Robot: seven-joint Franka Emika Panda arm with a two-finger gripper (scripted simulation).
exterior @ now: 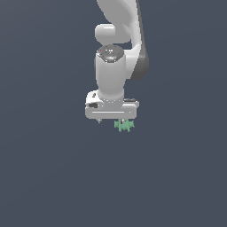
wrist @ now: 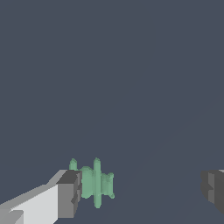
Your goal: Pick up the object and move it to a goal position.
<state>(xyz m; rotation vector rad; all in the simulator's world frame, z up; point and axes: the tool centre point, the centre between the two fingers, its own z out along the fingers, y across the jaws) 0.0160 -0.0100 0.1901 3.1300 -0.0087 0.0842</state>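
Wrist view: claw [wrist: 140, 192] spread wide, one finger [wrist: 69, 194] touching the mint-green object [wrist: 97, 183], other finger well apart

Exterior view: set high, looking steeply down on the arm [exterior: 116, 66] from above; moderate range; plain dark tabletop [exterior: 44, 177] fills the surround.

Wrist view: mounted on the wrist, facing along the pincer [wrist: 140, 190] toward the tabletop; close range; one finger [wrist: 68, 194] enters at one lower corner, the other at the opposite edge.

Shared ground: both views take in the pincer's tip, the mint-green object [exterior: 124, 126] [wrist: 97, 183] by it, and the tabletop around them.
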